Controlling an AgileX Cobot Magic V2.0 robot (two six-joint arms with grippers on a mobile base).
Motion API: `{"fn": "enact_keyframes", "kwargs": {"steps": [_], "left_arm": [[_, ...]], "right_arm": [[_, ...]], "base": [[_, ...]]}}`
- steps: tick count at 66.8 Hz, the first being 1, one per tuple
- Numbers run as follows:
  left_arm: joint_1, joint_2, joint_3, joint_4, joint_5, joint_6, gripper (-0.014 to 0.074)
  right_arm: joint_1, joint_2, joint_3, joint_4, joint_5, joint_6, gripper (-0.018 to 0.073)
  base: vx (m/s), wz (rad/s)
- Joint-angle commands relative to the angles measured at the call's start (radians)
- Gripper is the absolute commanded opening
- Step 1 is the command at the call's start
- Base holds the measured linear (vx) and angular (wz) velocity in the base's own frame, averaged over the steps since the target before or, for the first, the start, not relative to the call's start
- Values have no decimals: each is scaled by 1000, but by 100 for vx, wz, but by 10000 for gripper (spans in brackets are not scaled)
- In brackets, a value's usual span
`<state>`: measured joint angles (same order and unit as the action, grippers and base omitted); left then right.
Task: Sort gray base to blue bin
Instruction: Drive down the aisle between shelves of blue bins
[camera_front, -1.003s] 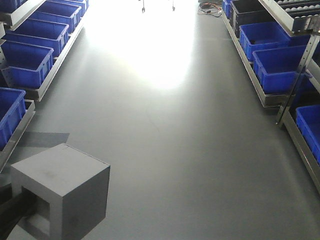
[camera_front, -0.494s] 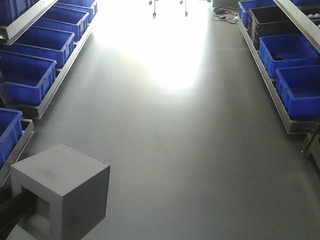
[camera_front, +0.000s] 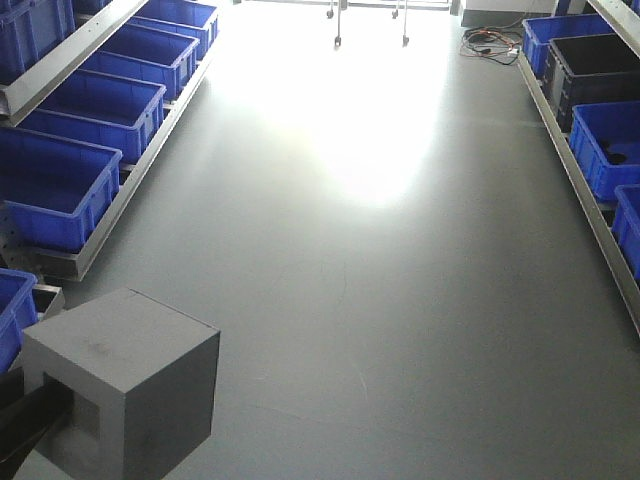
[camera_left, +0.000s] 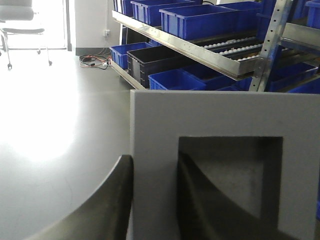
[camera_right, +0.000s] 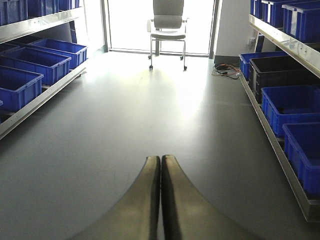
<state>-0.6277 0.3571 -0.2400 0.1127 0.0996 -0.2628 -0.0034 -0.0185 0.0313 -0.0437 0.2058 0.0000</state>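
I am holding the gray base (camera_front: 120, 385) in the left gripper (camera_left: 154, 165), which is clamping one wall of the block: the outer finger (camera_left: 112, 200) is pressing on the outside face while the inner finger (camera_left: 195, 190) is sitting inside the square recess. I judge this to be the practical grasp, since the block looks too wide to span and the recess wall gives two flat, parallel surfaces to pinch. The base is matte, sharp-edged and roughly cubic, with its recessed face turned toward the wrist camera. It is riding at the lower left of the front view, over bare floor (camera_front: 400, 300) and not over any bin. The nearest blue bin (camera_front: 45, 225) is standing on the low metal rack (camera_front: 100, 240) ahead and to the left, well apart from the block; its walls are glossy moulded plastic under a rolled rim. The right gripper (camera_right: 161, 165) is closed with its curved fingers touching along their length and nothing between them, so I am treating it as idle. The floor is smooth and gray, throwing strong glare from the doorway. In my judgement the transport step is in progress and the drop is not yet possible.
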Motion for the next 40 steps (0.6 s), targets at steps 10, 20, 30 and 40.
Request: {"fn": "enact_keyframes", "kwargs": {"steps": [10, 20, 30, 40], "left_arm": [[-1, 2, -32, -4, -111, -5, -7], [-1, 2, -32, -4, -111, -5, -7], [-1, 2, -32, -4, -111, -5, -7], [-1, 2, -32, -4, -111, -5, -7]], "right_arm": [[-3, -7, 6, -9, -81, -12, -5], [-3, -7, 6, -9, -81, -12, -5], [-3, -7, 6, -9, -81, -12, -5], [-3, -7, 6, -9, -81, -12, -5]], "base": [[45, 7], [41, 23], [38, 52], [35, 82]]}}
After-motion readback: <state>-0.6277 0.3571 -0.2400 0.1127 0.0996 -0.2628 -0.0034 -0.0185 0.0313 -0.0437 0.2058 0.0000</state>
